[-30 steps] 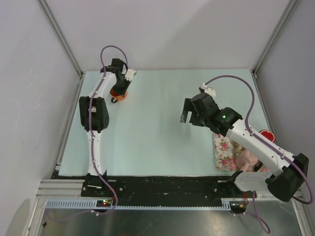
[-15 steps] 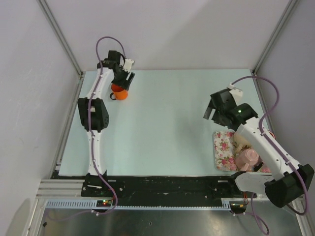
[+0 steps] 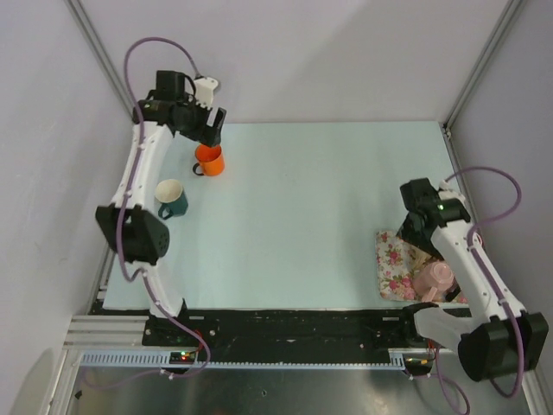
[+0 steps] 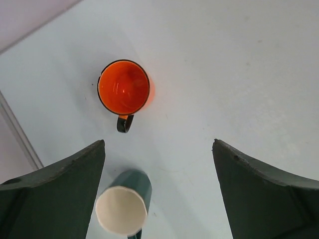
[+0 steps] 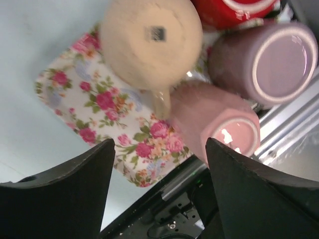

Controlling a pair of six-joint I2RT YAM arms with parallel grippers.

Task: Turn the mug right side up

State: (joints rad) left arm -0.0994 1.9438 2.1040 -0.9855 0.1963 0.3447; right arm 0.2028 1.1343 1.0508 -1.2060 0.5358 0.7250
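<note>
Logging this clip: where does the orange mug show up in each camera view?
Top external: the orange mug is in the upper left of the picture, opening up.
Left wrist: it is upper left of centre, with its handle pointing toward the bottom edge.
Right wrist: not in it.
Shared landmark: the teal mug, close beside it in both views.

teal mug (image 4: 122, 210) cut by btm edge, red mug (image 5: 234, 10) cut by top edge
</note>
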